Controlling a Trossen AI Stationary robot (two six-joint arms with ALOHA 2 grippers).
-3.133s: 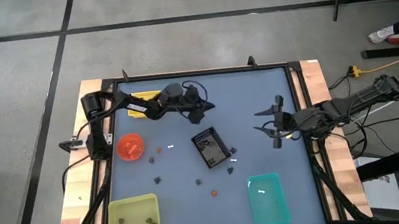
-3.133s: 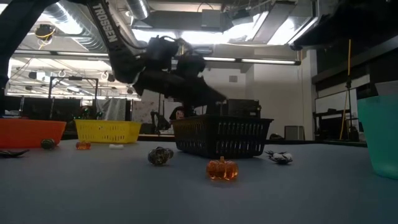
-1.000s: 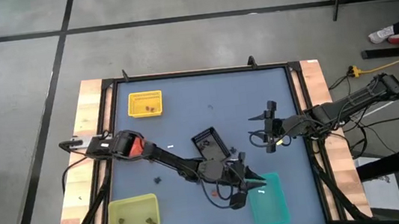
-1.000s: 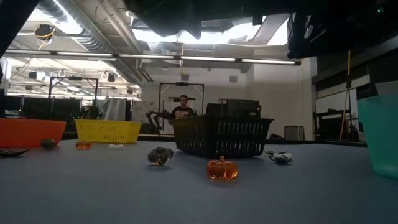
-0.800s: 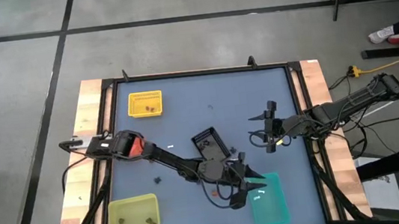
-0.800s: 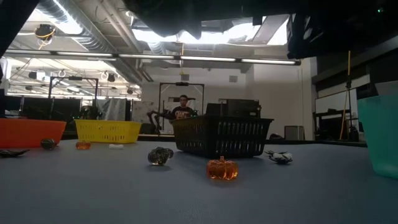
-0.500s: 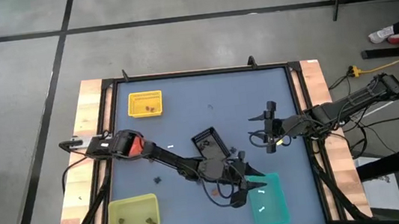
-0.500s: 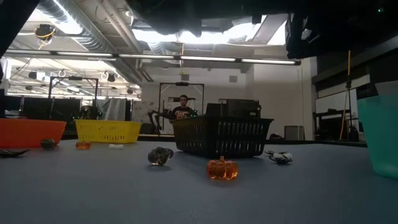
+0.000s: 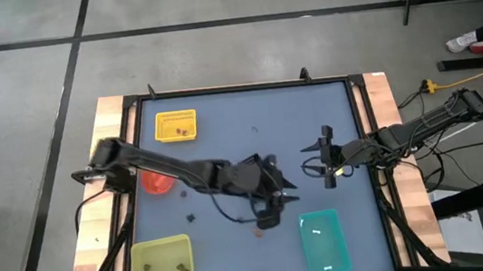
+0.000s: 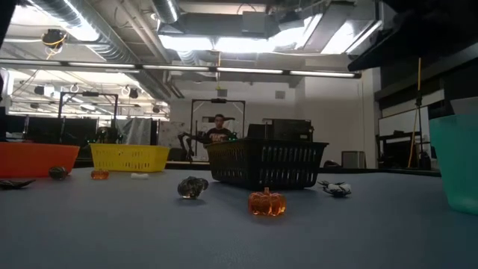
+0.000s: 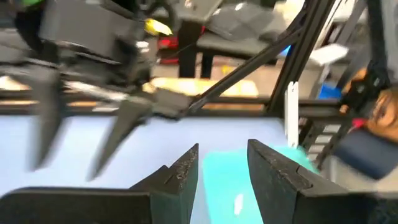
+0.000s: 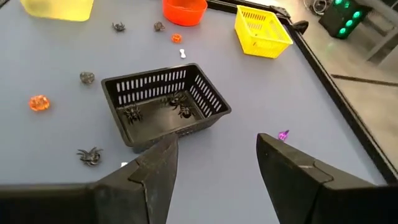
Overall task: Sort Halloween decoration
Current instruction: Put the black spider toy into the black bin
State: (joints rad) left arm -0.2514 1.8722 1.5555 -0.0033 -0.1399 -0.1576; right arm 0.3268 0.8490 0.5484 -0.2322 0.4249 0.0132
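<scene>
The Halloween decoration pieces lie scattered on the blue table: an orange pumpkin (image 10: 267,202), a dark lump (image 10: 193,187), a spider (image 12: 90,155), a white bone (image 12: 182,54) and a purple piece (image 12: 283,135). More spiders sit inside the black basket (image 12: 165,102). White pieces (image 9: 328,267) lie in the teal container (image 9: 324,240). My left gripper (image 9: 278,197) hangs open and empty high above the table, between the basket and the teal container (image 11: 236,180). My right gripper (image 12: 214,168) waits open at the right, facing the basket.
A yellow basket (image 9: 175,125) stands at the far left and an orange bowl (image 9: 156,182) sits under my left arm. A yellow-green tray (image 9: 160,259) is at the near left. People stand in the room beyond the table.
My left gripper has risen from just over the teal container and drawn back toward the table's far left, tipping up toward level. A white piece that was not in the container before now lies at its near end.
</scene>
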